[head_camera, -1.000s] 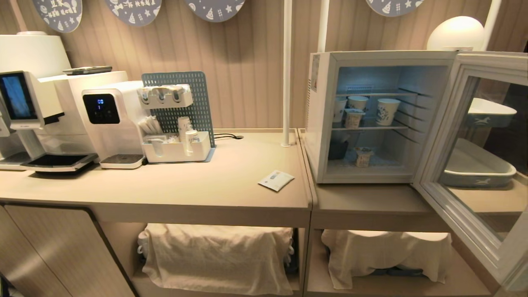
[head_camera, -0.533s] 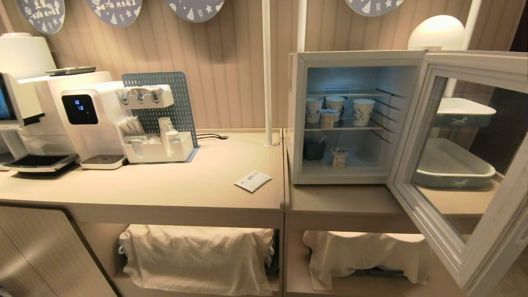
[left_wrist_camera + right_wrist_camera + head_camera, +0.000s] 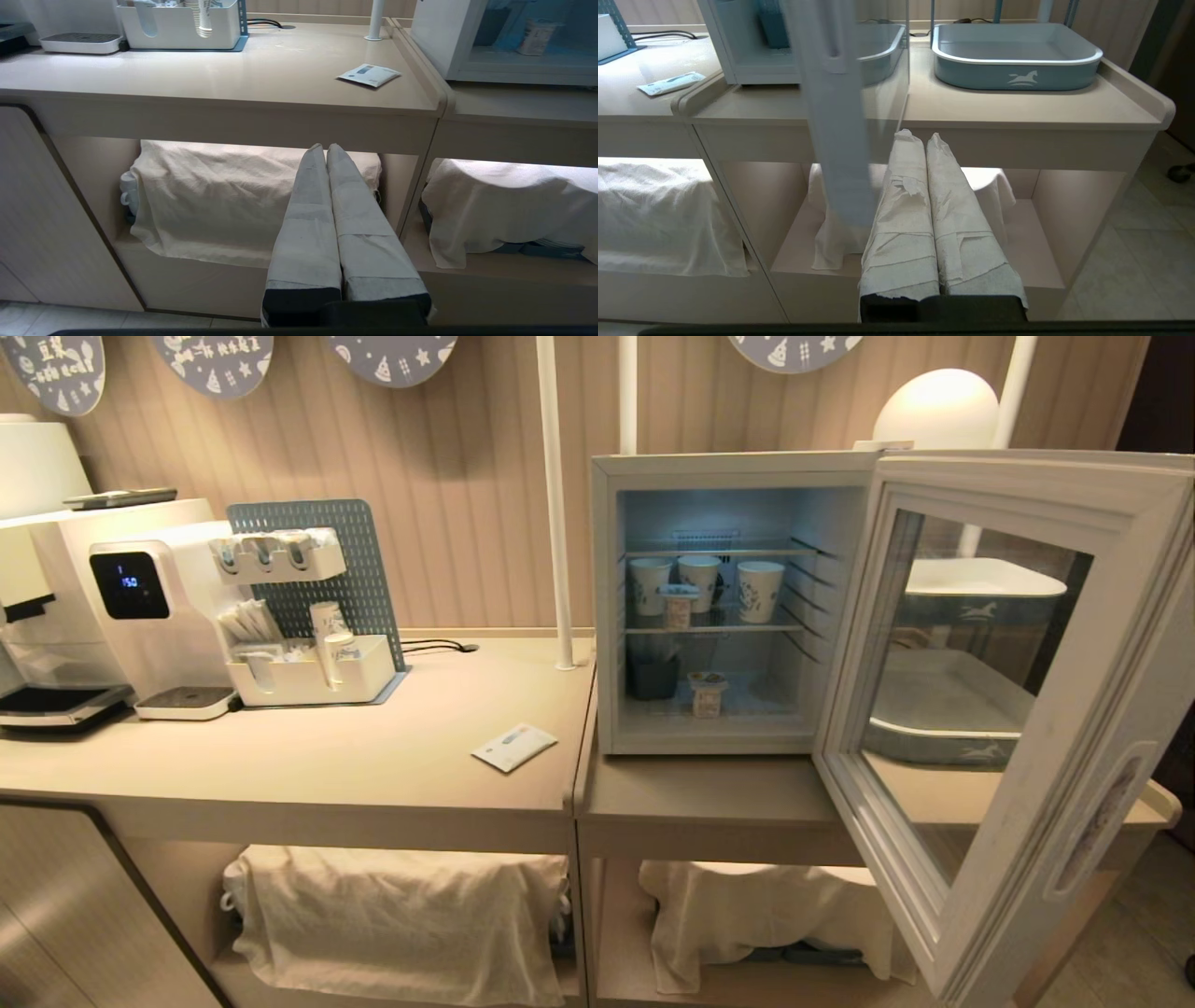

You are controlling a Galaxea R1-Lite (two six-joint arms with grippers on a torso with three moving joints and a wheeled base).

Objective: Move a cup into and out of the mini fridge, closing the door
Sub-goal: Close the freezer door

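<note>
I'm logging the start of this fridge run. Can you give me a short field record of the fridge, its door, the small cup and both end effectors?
mini fridge: on the right counter, lit inside
door: swung wide open
cup: upright on the fridge floor
upper shelf: three paper cups and one small cup
left end effector: shut, empty, above counter height
right end effector: shut, empty, above counter height

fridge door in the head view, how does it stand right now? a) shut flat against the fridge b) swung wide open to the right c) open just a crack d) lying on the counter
b: the door hangs swung out to the right of the mini fridge, leaving the lit shelves and the little cup on the fridge floor in plain view.
</note>
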